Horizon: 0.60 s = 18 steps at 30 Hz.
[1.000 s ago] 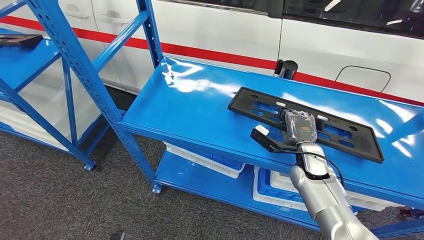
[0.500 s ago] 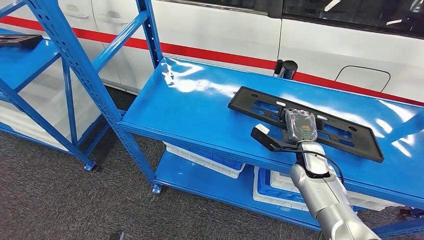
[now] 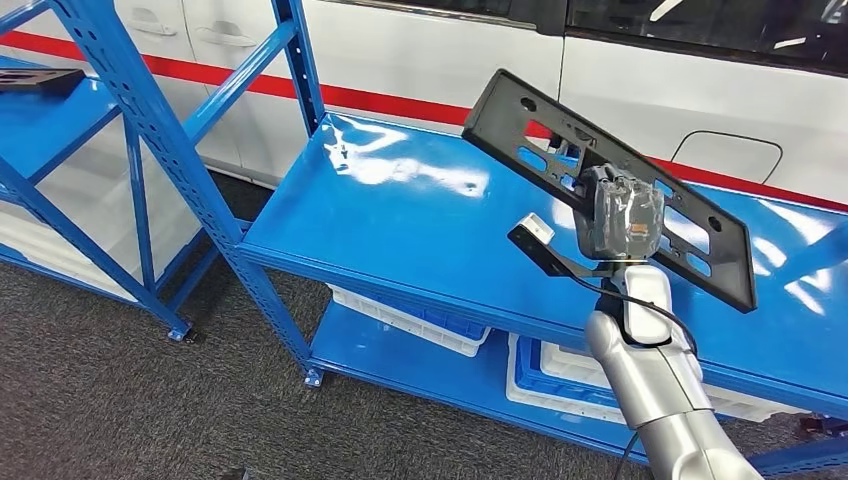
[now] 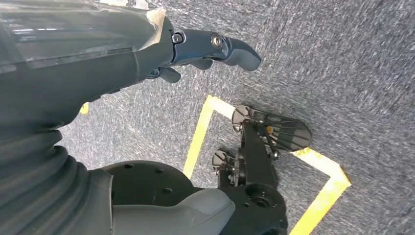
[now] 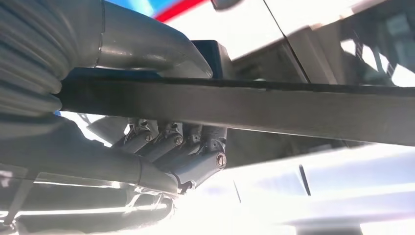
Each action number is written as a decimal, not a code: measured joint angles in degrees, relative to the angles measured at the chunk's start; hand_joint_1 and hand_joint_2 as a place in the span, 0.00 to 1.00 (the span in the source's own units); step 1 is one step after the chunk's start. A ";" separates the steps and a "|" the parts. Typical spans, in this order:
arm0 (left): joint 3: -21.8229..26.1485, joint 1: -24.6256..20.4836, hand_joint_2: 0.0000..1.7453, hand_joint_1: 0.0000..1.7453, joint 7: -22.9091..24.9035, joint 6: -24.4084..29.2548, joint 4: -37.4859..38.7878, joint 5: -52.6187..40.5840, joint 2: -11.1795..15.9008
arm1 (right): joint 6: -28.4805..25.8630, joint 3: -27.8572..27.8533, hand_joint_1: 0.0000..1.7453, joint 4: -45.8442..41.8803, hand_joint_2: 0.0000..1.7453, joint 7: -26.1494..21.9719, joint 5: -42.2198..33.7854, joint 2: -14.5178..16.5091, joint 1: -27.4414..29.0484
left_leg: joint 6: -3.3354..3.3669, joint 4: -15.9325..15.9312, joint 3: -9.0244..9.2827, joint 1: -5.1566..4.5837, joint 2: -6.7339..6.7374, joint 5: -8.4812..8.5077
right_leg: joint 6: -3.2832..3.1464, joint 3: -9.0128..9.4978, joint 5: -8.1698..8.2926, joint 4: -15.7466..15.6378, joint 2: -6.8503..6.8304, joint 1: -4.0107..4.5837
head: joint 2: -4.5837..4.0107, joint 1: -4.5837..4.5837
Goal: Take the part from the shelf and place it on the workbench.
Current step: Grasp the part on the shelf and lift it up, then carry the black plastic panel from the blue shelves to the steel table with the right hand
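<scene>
Right hand (image 3: 620,215) grips long flat black plastic plate-holder part (image 3: 612,180) near its middle, tilted above glossy blue metal shelf (image 3: 400,215), thumb over one face, fingers (image 5: 176,144) under; looks light, stiff, prone to pivot; left hand (image 4: 147,54) hangs empty, fingers apart

part (image 3: 520,115): matt black plastic | shelf (image 3: 400,215): glossy blue painted metal | floor (image 3: 90,380): rough carpet

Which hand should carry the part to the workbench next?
Right. The right hand already grips the flat black slotted plastic plate, lifted off the blue shelf. The left hand hangs over the floor, holding nothing.
</scene>
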 joint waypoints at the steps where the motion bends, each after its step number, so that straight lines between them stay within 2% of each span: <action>1: 0.00 0.09 1.00 0.00 0.10 -0.29 0.00 -0.02 -0.03 | 0.14 -0.18 1.00 -1.60 1.00 0.01 0.09 -0.16 0.41 | 0.00 0.00 0.00 0.00 0.00 0.00 | 0.00 0.00 0.00 0.00 0.00 0.00 | 0.00 0.01; 10: -0.04 0.02 1.00 0.00 4.25 -1.85 -0.02 -1.98 -0.16 | 2.58 -1.30 1.00 -12.09 1.00 -0.57 0.11 -1.51 4.19 | 0.08 0.10 -0.02 -0.11 0.01 -0.08 | 0.09 -0.45 0.05 -0.14 0.01 -0.10 | -0.01 0.01; 14: -0.08 -0.14 1.00 0.00 5.26 -1.98 -0.04 -2.46 -0.07 | 2.89 -1.79 1.00 -15.13 1.00 -0.66 -0.80 -2.10 5.60 | 1.05 -0.49 0.21 -0.21 -0.02 0.13 | 0.69 -0.19 0.18 -0.35 0.02 -0.52 | 0.01 0.01; 16: -0.15 -0.16 1.00 0.00 5.09 -2.38 -0.07 -2.84 -0.13 | 2.94 -2.15 1.00 -16.73 1.00 -0.69 -1.34 -2.56 6.49 | 1.56 -1.56 0.77 0.06 0.12 0.69 | 0.46 -1.65 -1.24 2.63 0.09 -0.45 | 0.01 0.10; 18: -0.22 0.08 1.00 0.00 3.68 -3.37 -0.09 -3.17 -0.10 | 3.03 -2.38 1.00 -18.28 1.00 -0.71 -1.58 -3.08 7.76 | 1.76 -1.96 0.97 0.15 0.15 0.88 | -0.01 -5.86 -4.06 10.22 0.17 -0.42 | 0.01 0.21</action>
